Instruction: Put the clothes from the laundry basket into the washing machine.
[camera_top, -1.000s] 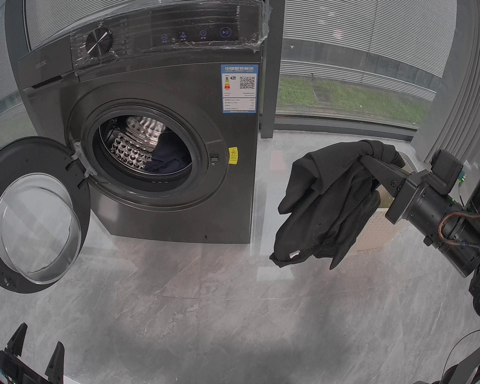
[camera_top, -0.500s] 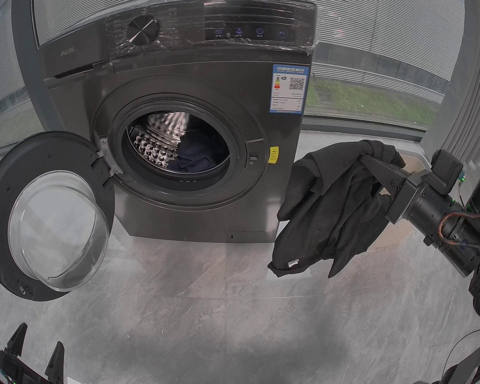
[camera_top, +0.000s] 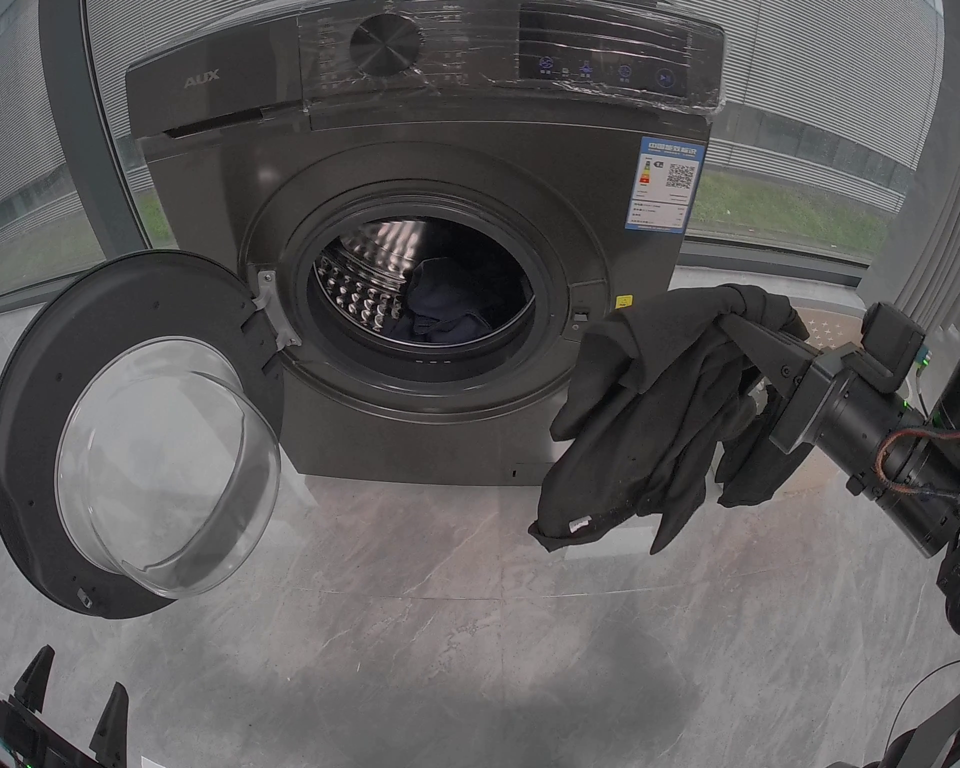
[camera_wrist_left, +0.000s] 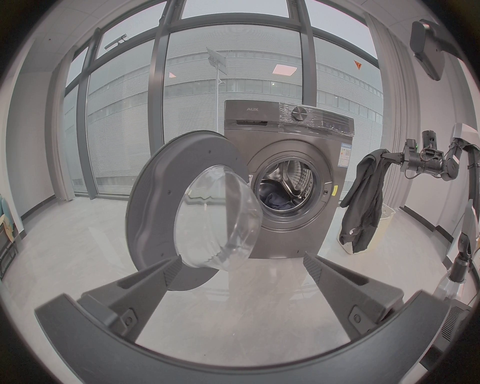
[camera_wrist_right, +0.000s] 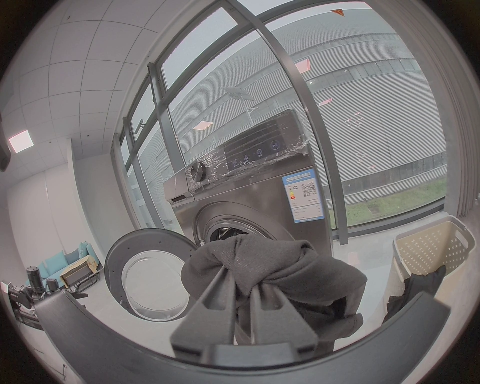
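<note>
Right gripper (camera_top: 735, 325) is clamping shut on the bunched top of the black garment (camera_top: 650, 420). The garment is hanging off the floor, its long axis running down from the jaws and the loose tail drooping toward the robot's left. The drum opening (camera_top: 430, 285) of the washing machine (camera_top: 450, 150) is lying forward and left of that gripper. The door (camera_top: 130, 330) is standing swung wide on the far left, out of the path. Some dark clothes (camera_top: 450, 305) are lying in the drum.

The right arm is the nearer one. Left gripper (camera_top: 78, 675) is sitting low on the left, fingers apart and empty, well apart from the garment. The laundry basket (camera_wrist_right: 435, 245) is standing beyond the garment with another dark item (camera_wrist_right: 417, 285) inside.

Likely next is a carry left and forward. The dangling tail may be at risk of snagging the opening's rim.
</note>
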